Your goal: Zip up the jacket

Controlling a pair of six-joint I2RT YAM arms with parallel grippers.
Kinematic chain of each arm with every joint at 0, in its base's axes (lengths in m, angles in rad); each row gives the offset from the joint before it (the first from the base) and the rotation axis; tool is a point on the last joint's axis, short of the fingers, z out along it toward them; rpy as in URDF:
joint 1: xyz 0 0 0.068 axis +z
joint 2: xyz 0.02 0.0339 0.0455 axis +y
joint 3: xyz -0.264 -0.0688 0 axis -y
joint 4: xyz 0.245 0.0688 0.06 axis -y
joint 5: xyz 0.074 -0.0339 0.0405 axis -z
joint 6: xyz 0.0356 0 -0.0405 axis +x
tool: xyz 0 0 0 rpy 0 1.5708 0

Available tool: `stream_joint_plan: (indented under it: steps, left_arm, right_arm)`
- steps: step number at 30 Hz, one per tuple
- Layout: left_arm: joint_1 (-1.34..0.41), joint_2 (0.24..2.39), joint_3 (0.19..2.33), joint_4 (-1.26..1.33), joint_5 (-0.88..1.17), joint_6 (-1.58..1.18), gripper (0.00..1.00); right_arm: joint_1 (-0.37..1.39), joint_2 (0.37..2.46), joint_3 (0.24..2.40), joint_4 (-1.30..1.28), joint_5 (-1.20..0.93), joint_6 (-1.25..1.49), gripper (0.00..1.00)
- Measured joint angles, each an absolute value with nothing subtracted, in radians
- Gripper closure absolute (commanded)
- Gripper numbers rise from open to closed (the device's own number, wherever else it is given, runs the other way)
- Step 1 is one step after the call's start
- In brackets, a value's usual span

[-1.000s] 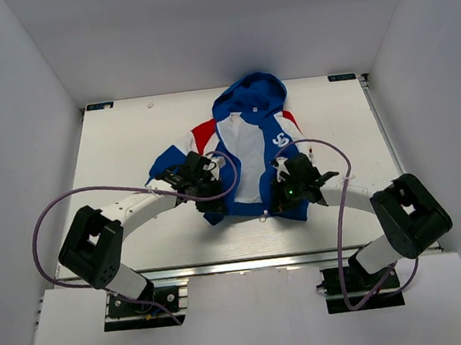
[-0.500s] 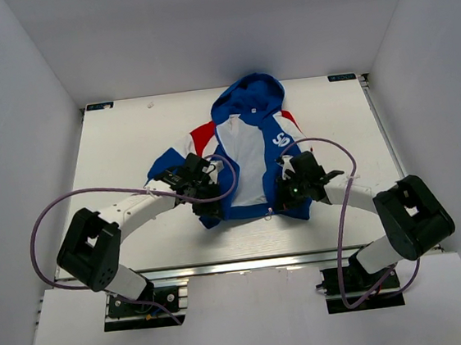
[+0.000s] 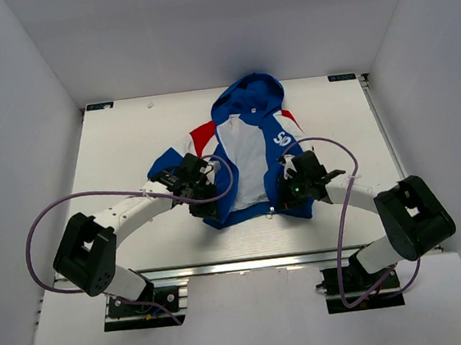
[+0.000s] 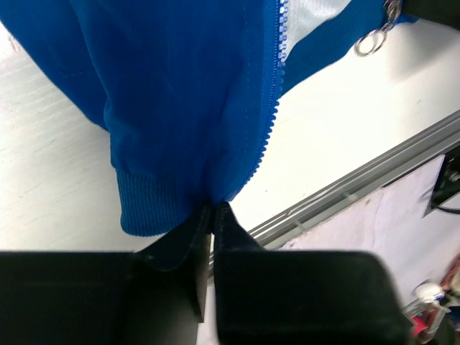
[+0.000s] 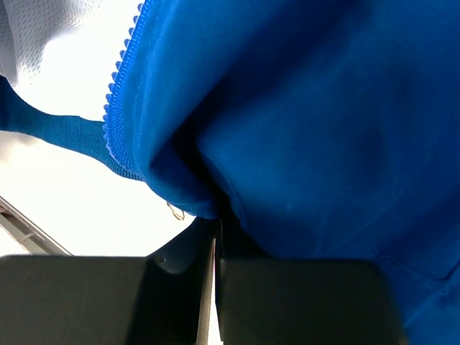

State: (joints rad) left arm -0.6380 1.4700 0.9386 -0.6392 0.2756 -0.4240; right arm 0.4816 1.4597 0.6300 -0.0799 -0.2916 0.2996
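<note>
The jacket [image 3: 249,150] lay flat mid-counter [image 3: 120,143], front open, white lining showing. Hood was at the far end, hem toward the arm bases. The zip line ran near-to-far, hem to hood.

The left end effector [image 4: 213,215] was pressed together on its panel's hem corner, right at the bottom of the teeth [image 4: 273,108]. The right end effector [image 5: 217,228] was clamped on blue cloth at the other panel's lower edge.

The panels sat apart. The ring pull [image 4: 370,44] hung at the hem between the two, closer to the right one.

My read: the bottom ends had to meet before any pull toward the hood, and the right arm was nearer for that.
</note>
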Motion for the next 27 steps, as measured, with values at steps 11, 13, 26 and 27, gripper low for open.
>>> stream_joint_plan:
  steps: [11, 13, 26, 27]
  left_arm:
    - [-0.638, 1.486, 0.939, -0.477, 0.349, -0.453, 1.0]
    - [-0.638, 1.485, 0.939, -0.424, 0.366, -0.466, 1.0]
    - [-0.665, 1.439, 0.881, -0.058, 0.312, -0.623, 1.0]
    - [-0.677, 1.429, 0.876, -0.044, 0.29, -0.627, 1.0]
  right_arm:
    - [0.477, 1.329, 0.619, -0.107, -0.398, 0.224, 1.0]
    - [0.477, 1.29, 0.619, -0.104, -0.44, 0.21, 1.0]
    - [0.477, 1.23, 0.618, 0.048, -0.608, 0.251, 1.0]
    - [0.477, 1.23, 0.617, 0.063, -0.611, 0.259, 1.0]
